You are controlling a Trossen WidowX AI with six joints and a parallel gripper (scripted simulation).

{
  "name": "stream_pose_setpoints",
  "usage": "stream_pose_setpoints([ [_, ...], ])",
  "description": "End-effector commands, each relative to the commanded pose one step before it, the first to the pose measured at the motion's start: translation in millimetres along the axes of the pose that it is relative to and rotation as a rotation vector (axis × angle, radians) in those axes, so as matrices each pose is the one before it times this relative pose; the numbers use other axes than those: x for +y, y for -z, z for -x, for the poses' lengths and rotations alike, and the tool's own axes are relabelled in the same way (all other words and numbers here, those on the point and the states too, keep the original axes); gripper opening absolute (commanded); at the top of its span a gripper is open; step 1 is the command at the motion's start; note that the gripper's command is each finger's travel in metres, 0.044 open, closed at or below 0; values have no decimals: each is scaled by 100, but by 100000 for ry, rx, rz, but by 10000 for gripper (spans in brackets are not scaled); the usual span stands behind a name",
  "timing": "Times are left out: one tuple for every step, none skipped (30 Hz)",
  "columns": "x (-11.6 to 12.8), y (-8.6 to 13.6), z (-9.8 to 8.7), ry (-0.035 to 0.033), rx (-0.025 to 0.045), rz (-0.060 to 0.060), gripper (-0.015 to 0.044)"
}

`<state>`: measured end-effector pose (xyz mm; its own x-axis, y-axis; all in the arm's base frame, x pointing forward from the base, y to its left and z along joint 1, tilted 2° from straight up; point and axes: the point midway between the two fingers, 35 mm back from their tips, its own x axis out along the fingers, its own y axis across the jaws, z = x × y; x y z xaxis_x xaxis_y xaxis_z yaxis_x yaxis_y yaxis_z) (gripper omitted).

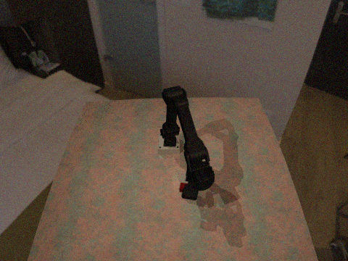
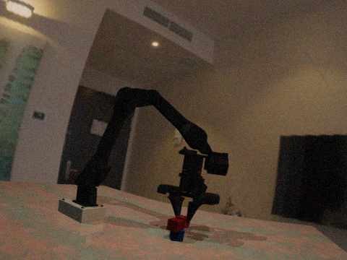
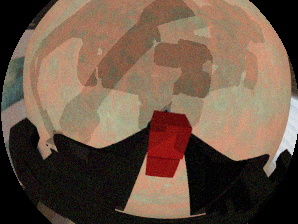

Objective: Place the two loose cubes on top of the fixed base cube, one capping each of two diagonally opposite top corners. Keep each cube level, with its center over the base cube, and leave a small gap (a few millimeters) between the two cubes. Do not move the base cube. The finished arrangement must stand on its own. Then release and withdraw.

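The blue base cube (image 2: pixel 176 235) stands on the table; in the wrist view it is almost fully hidden. One red cube (image 1: pixel 183 187) (image 2: pixel 175 224) (image 3: pixel 162 167) sits on top of it, on the side nearer the exterior camera. My gripper (image 2: pixel 183 218) (image 3: pixel 168 134) points down and is shut on the other red cube (image 2: pixel 185 221) (image 3: pixel 169 142). That held cube is just behind the first one in the exterior view, at about the same height. Whether it touches the base or the first red cube cannot be told. In the top view the arm hides it.
The arm's white base block (image 1: pixel 169 148) (image 2: pixel 82 211) stands on the patterned table (image 1: pixel 109 203) (image 2: pixel 32 231), behind the cubes in the top view. The arm's shadow falls on the table beside the cubes.
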<state>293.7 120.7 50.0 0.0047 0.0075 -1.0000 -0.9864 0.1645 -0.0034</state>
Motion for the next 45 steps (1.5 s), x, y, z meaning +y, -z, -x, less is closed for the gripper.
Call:
stream_pose_setpoints([
  [66,-60,-153,-380,-282,-322,105],
  [0,0,0,0,0,0,105],
  [0,0,-29,0,0,6,105],
  [1,0,-72,0,0,16,105],
  [0,0,-29,0,0,6,105],
  [0,0,0,0,0,0,105],
  [0,0,0,0,0,0,105],
  [0,0,0,0,0,0,105],
  [0,0,0,0,0,0,105],
  [0,0,0,0,0,0,105],
  [0,0,0,0,0,0,105],
  [0,0,0,0,0,0,105],
  [0,0,0,0,0,0,105],
  [0,0,0,0,0,0,105],
  [0,0,0,0,0,0,105],
  [0,0,0,0,0,0,105],
  [0,0,0,0,0,0,105],
  [0,0,0,0,0,0,105],
  [0,0,0,0,0,0,131],
  [0,0,0,0,0,0,157],
  [0,0,0,0,0,0,184],
  [0,0,0,0,0,0,205],
  [0,0,0,0,0,0,205],
  [0,0,0,0,0,0,205],
  [0,0,0,0,0,0,205],
  [0,0,0,0,0,0,205],
  [0,0,0,0,0,0,205],
  [-13,14,190,60,73,65,205],
  [-23,32,410,129,158,139,205],
  [-9,16,225,57,70,62,205],
  [-4,7,202,24,28,25,205],
  [-1,0,139,1,0,0,205],
  [-1,0,163,1,0,0,205],
  [-1,0,180,1,0,0,205],
  [-1,0,190,1,0,0,205],
  [-1,0,194,1,0,0,205],
  [-1,0,193,1,0,0,205],
  [-1,0,190,1,0,0,205],
  [-1,0,185,1,0,0,205],
  [-1,0,183,1,0,0,205],
  [-1,0,180,1,0,0,205],
  [-1,0,179,1,0,0,205],
  [-1,0,179,0,0,0,205],
  [-1,0,180,0,0,0,205],
  [-1,0,180,0,0,0,205],
])
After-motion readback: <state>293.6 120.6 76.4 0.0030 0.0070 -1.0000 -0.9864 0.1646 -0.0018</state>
